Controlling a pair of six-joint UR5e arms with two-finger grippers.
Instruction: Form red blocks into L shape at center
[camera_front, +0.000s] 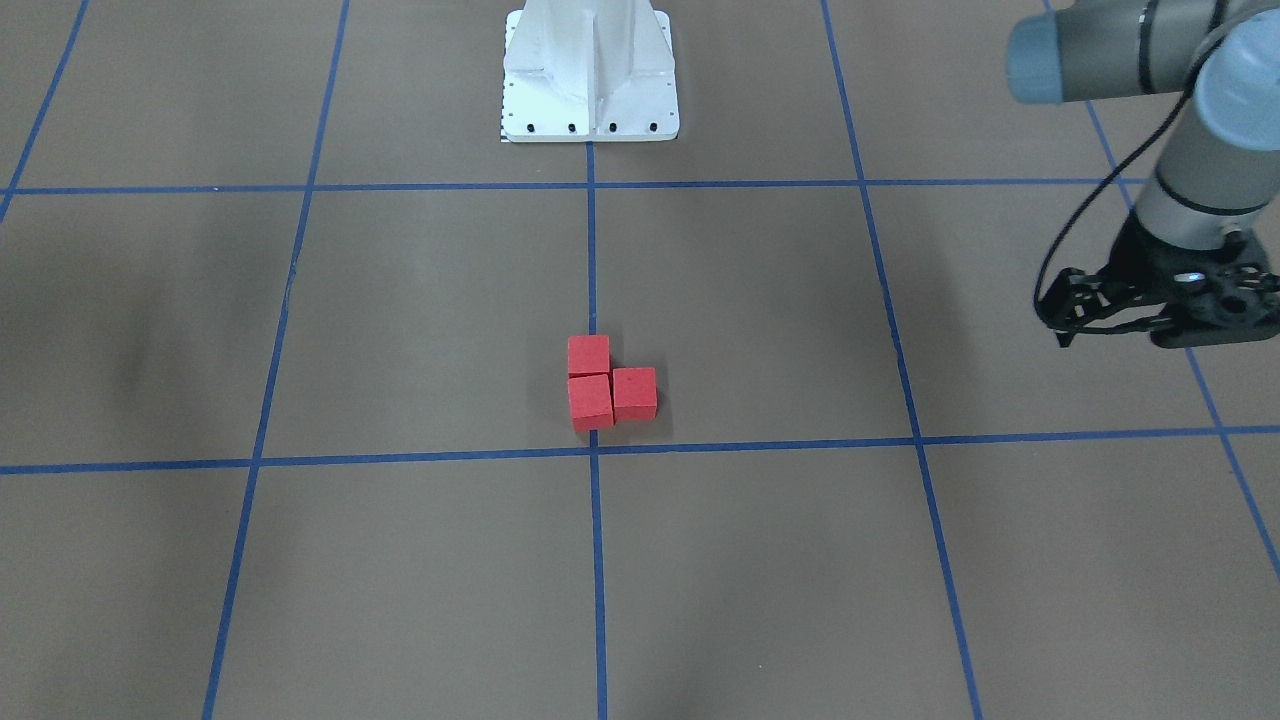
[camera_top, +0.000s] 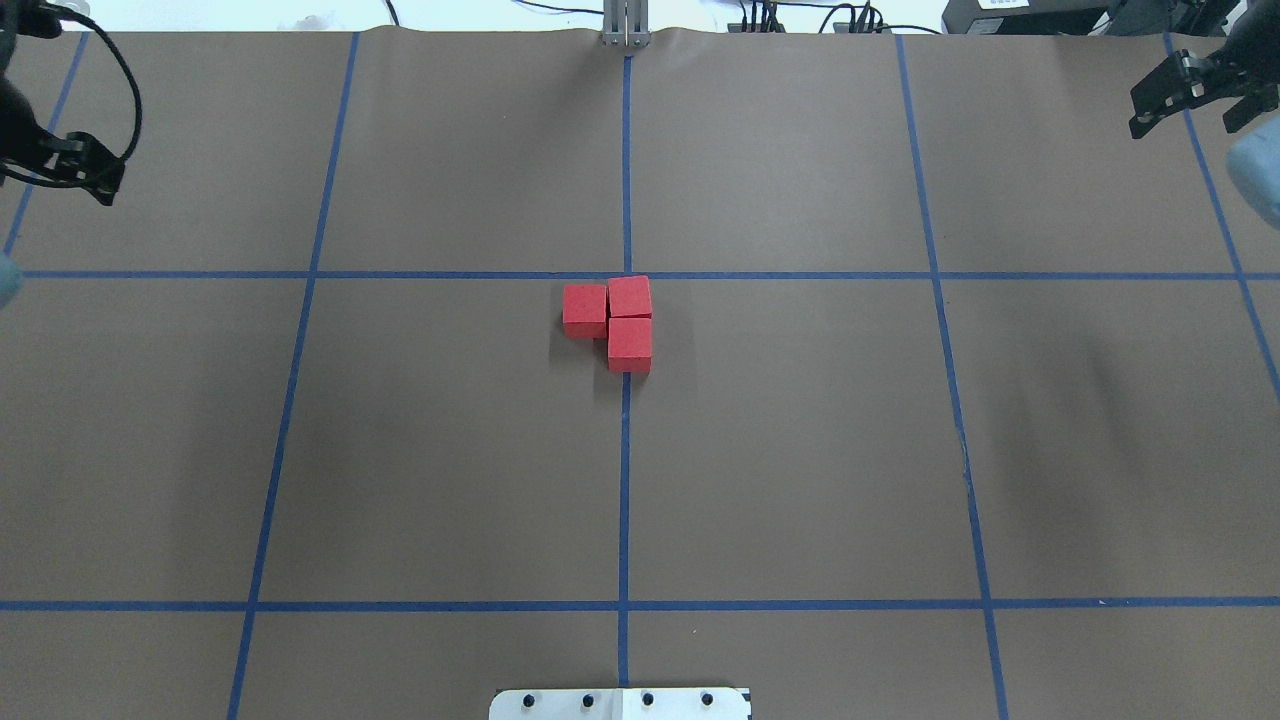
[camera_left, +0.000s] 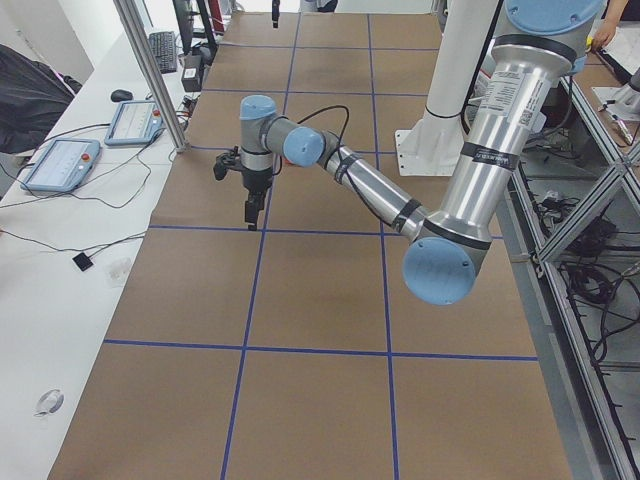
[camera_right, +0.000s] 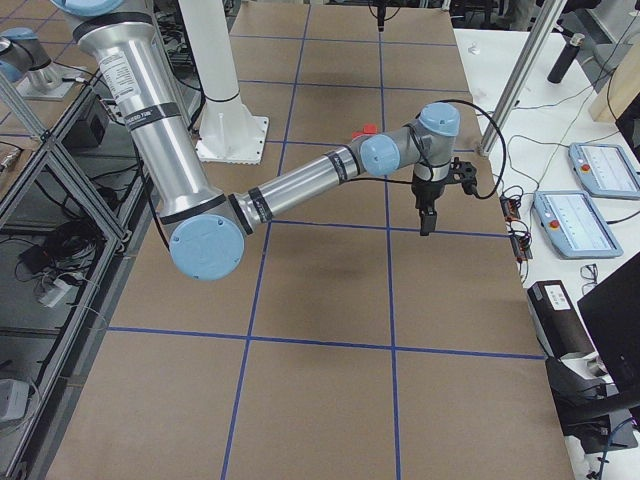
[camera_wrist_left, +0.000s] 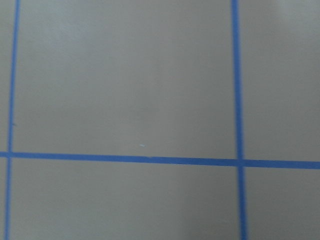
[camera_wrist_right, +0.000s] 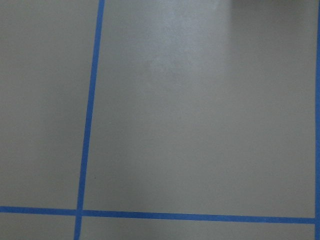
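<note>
Three red blocks (camera_top: 628, 322) lie touching in an L on the brown gridded surface. In the front-facing view (camera_front: 590, 400) two sit in a line on the middle tape line and the third stands beside the one nearer the camera. They lie just on the robot's side of the center crossing (camera_top: 627, 275), which also shows in the front-facing view (camera_front: 594, 452). My left gripper (camera_top: 100, 188) hangs over the far left of the table, empty, jaws open; it also shows in the front-facing view (camera_front: 1052, 320). My right gripper (camera_top: 1137, 118) hangs at the far right, empty, jaws open. Both wrist views show only paper and tape.
The white robot base plate (camera_top: 620, 705) is at the near edge and shows at the top of the front-facing view (camera_front: 590, 128). Cables and equipment line the far edge (camera_top: 800, 20). Side benches hold tablets (camera_left: 60, 165) and cables.
</note>
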